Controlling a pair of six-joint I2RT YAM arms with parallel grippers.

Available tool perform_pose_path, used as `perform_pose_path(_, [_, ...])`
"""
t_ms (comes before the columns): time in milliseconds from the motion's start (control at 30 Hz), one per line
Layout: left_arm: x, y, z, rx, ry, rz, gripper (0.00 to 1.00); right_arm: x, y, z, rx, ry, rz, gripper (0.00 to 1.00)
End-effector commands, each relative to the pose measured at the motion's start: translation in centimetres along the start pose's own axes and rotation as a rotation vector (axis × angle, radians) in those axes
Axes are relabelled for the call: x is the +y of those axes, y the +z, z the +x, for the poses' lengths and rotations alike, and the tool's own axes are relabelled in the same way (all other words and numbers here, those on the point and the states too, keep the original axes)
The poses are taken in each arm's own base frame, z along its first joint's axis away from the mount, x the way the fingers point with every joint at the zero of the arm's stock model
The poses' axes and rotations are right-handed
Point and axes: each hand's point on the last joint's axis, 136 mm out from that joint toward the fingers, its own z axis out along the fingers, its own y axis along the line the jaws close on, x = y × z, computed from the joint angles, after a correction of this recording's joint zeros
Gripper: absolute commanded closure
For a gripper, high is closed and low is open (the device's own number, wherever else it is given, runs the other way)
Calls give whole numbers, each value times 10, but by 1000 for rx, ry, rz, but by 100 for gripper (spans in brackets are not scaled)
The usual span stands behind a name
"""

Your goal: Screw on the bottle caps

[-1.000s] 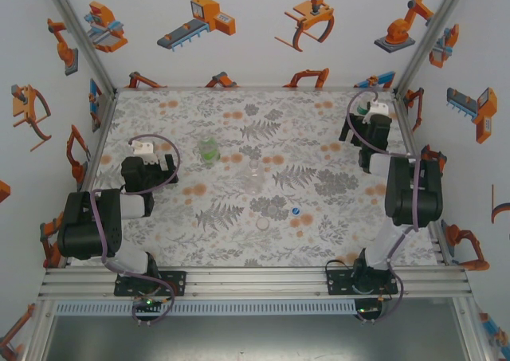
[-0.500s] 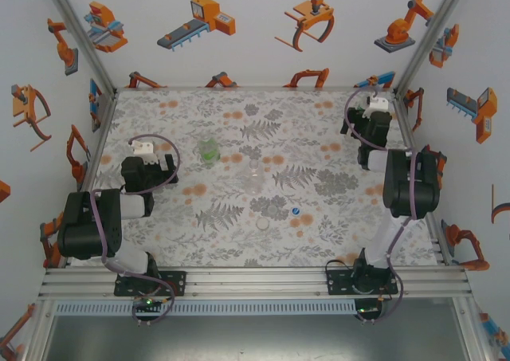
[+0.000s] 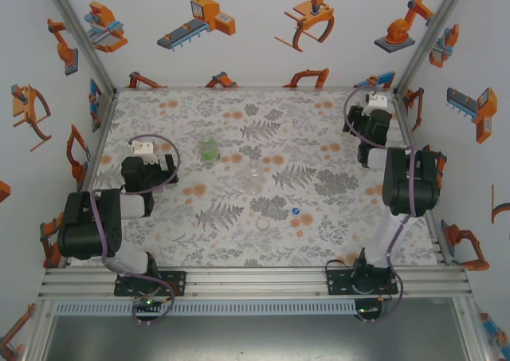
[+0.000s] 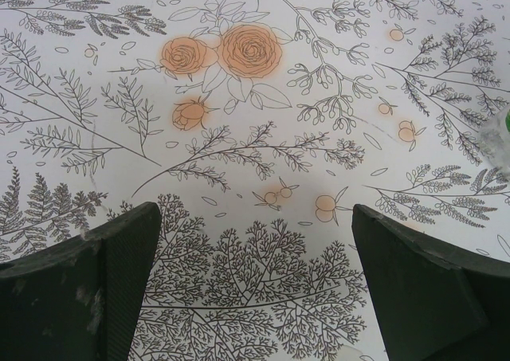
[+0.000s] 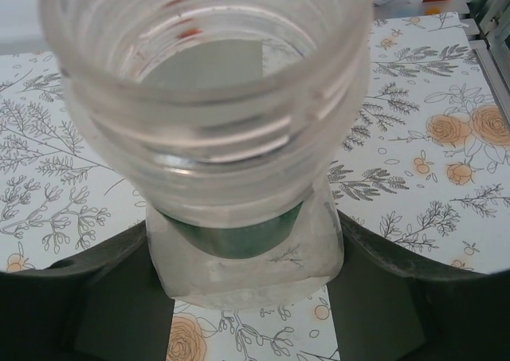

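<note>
Floral tabletop (image 5: 446,74), bottle (image 5: 207,98) in right claw (image 5: 245,297)

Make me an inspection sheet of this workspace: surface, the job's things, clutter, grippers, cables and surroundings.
Surface: floral-print table, flat.
Job's things: green bottle and clear bottle mid-table; blue cap and pale cap loose, nearer the arms; green-banded bottle uncapped, at the far right corner.
Clutter: nothing seen.
Grippers: left gripper jaws wide open over bare table; right gripper jaws flank the green-banded bottle's base, grip not confirmed.
Cables: purple cables looped along both arms, apart from the mid-table bottles.
Surroundings: white walls with orange robot stickers; aluminium frame at the near edge.
</note>
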Motion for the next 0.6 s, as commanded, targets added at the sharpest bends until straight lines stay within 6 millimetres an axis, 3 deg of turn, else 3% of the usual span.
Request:
perform_pose_path(0, [-2,3,-13,-30,-11,11,3,1,0,-15,-52,-22,-21,53])
perform_pose_path(233, [-1,3,-13,-29,-12,9,3,15,-23,-31,-52,-35,-82,60])
perform_pose_path(567, [3,-1,-20,-32,-23,-12,3,55,-102,-43,25,-36,-242,64])
